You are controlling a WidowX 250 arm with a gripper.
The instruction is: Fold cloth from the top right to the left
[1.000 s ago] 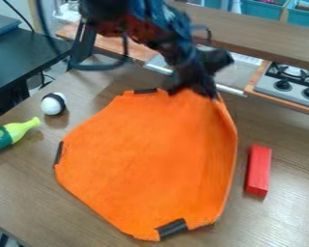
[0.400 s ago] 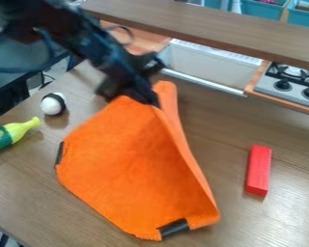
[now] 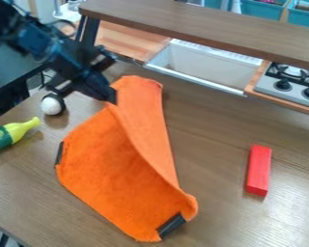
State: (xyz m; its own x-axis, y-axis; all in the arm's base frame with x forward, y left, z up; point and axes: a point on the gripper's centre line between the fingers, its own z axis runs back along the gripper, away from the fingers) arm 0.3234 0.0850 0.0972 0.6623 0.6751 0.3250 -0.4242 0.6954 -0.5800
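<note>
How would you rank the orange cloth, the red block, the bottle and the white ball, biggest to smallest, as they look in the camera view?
1. Orange cloth, by far the largest
2. Red block and bottle, too alike to rank; the left edge cuts off the bottle
3. White ball

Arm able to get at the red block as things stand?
Likely yes, reach permitting: the red block lies uncovered on the tabletop, nothing standing between it and the orange cloth. The gripper is over at the cloth's upper left edge.

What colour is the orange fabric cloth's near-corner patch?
The patch is black, clearest in the camera view.
</note>
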